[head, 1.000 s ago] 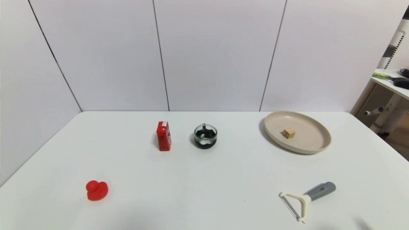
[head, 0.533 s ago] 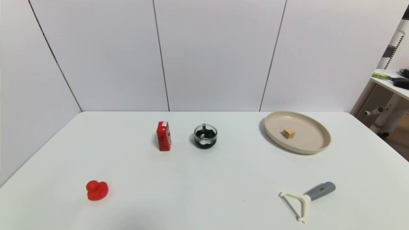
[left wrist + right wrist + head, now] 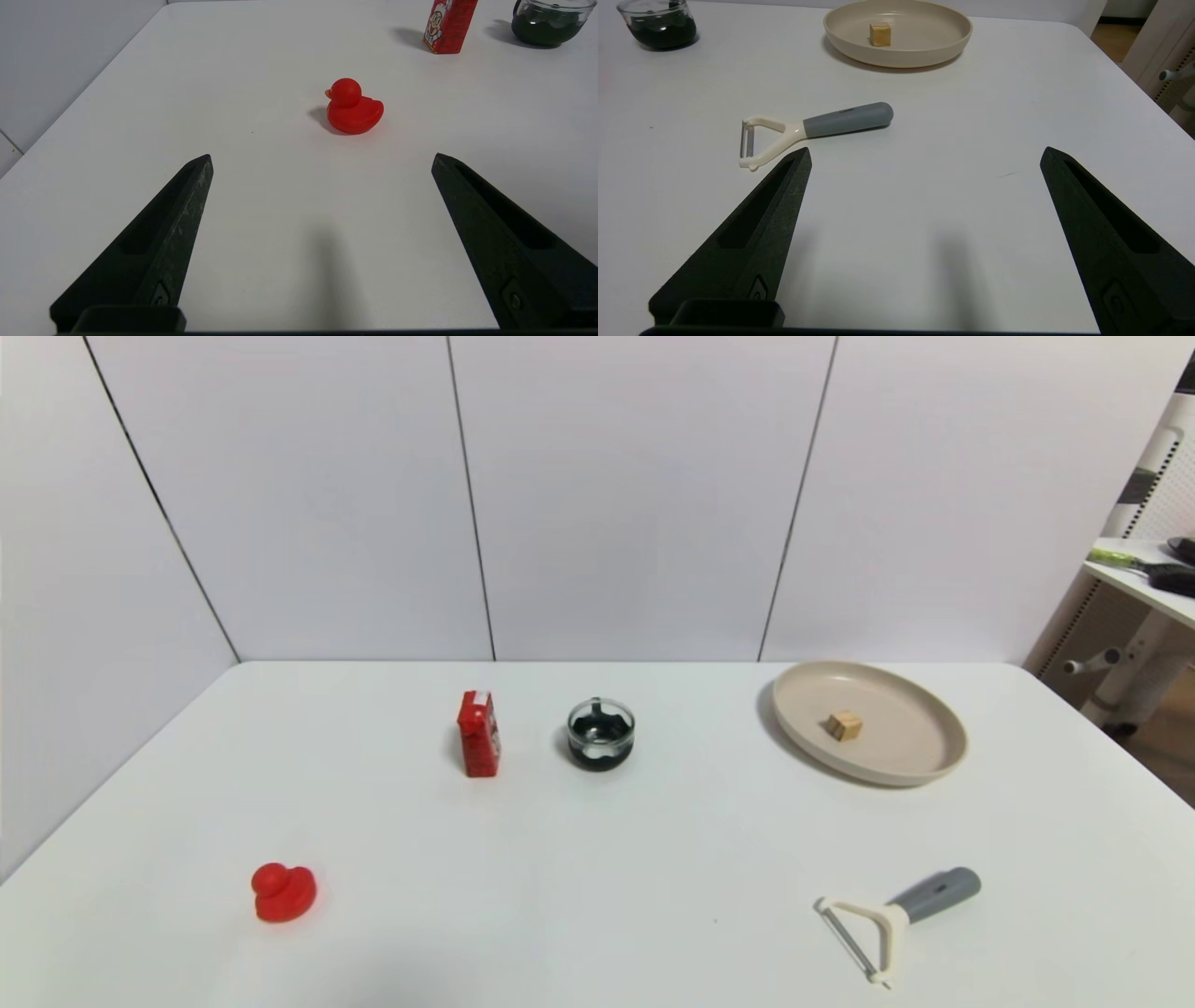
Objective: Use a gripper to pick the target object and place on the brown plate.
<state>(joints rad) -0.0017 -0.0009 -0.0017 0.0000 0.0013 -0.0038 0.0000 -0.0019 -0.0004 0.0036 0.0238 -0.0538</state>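
Note:
The small tan wooden cube point(image 3: 843, 725) lies inside the beige-tan plate point(image 3: 924, 761) at the back right of the white table; both also show in the right wrist view, the cube point(image 3: 880, 34) on the plate point(image 3: 943, 44). Neither gripper shows in the head view. My right gripper point(image 3: 924, 156) is open and empty, low over the table's front right, well short of the plate. My left gripper point(image 3: 321, 158) is open and empty over the front left, with the red duck point(image 3: 353, 108) ahead of it.
A red carton point(image 3: 478, 735) and a small dark glass bowl point(image 3: 600, 735) stand at mid table. The red duck point(image 3: 283, 892) sits front left. A peeler with a grey handle point(image 3: 896, 917) lies front right, close to the right gripper's fingertip point(image 3: 796, 168).
A dark shadow at the head view's bottom right corner has slipped out of sight. The objects on the table have not moved.

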